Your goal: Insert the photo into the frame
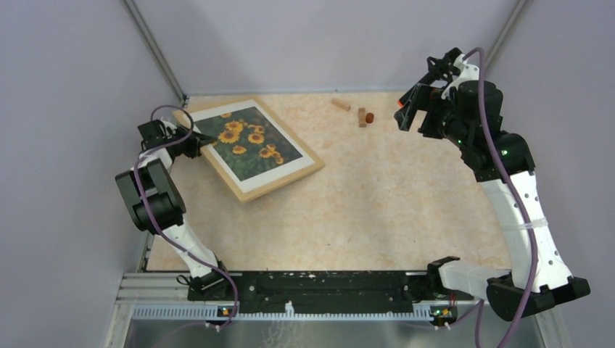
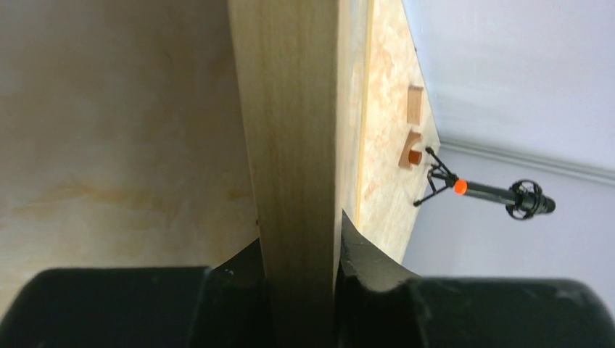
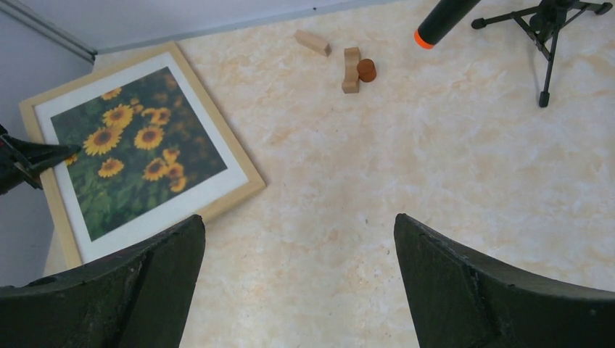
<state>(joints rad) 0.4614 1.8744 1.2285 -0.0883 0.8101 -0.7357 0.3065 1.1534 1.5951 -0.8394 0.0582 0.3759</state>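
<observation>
Left wrist | left jaws clamp frame (image 2: 294, 145) rail | right jaws spread, empty

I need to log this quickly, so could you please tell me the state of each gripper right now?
Left gripper: closed on the frame at its edge.
Right gripper: open, holding nothing.

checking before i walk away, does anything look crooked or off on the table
The frame lies skewed to the table edges in the far left corner, left claw clamped on its rail. The sunflower photo sits straight inside it; no damage visible.
</observation>
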